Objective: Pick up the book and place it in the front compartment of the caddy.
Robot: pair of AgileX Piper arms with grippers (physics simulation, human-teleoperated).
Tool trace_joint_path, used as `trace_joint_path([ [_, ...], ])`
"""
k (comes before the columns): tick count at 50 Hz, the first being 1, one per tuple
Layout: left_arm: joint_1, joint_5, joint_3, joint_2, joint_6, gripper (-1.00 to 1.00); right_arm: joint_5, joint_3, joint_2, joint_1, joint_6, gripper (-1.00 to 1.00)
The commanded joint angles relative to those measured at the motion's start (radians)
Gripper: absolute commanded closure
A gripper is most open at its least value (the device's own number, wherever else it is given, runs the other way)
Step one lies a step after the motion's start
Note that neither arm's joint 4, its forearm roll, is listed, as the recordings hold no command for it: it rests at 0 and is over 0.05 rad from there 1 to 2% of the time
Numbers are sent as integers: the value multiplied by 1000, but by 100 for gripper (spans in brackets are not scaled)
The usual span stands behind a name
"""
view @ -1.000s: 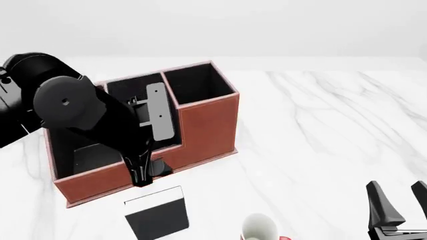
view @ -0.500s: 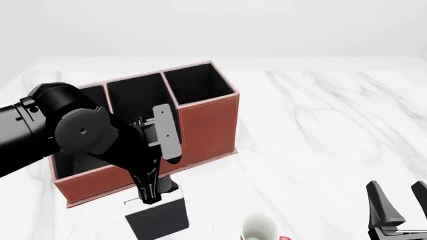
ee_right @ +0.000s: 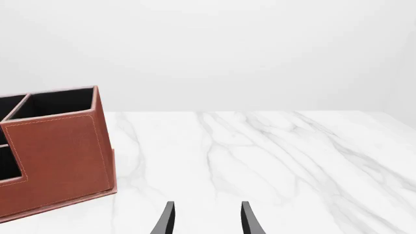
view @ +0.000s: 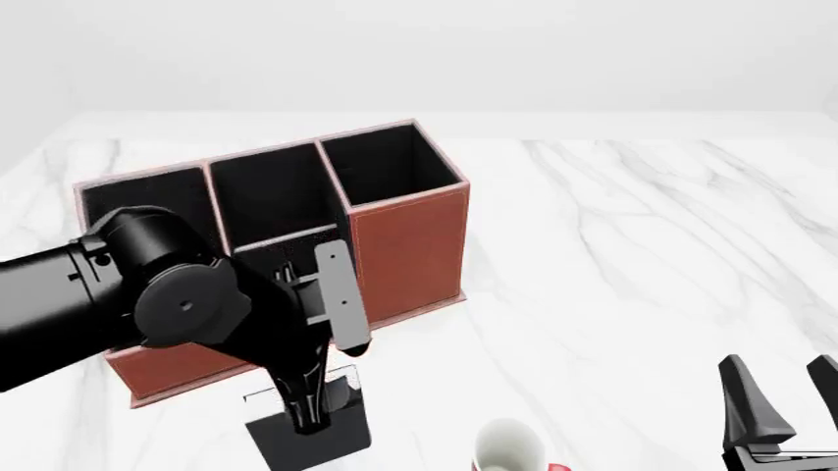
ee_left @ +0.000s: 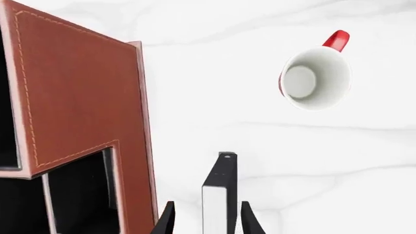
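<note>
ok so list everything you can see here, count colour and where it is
reddish-brown leather-look rectangular caddy: one, black lining and pale pink rim, on the table's left half, toward the far side
thin black rectangular book: one, white strip along one short edge, standing upright on the table just in front of the caddy, between the left pincer's fingers
white mug: one, red handle, upright on the table near its front edge, to the right of the book
white marble table: one, grey veins, under everything
left arm: one, black, reaching down in front of the caddy
left pincer: one, black, open around the book
right pincer: one, black, open, holding nothing, near the table's front right
</note>
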Motion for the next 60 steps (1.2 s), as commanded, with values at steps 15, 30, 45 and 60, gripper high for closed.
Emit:
trace_joint_path([
  [15, -12, 8, 91, -109, -85, -100, 4, 0, -5, 0, -2, -100],
  [30, 22, -10, 137, -126, -69, -100, 4, 0, -5, 0, -2, -100],
  [45, 40, -37, 177, -141, -64, -100, 4, 0, -5, 0, -2, -100],
  [60, 23, -101, 235, -127, -100, -100, 4, 0, -5, 0, -2, -100],
])
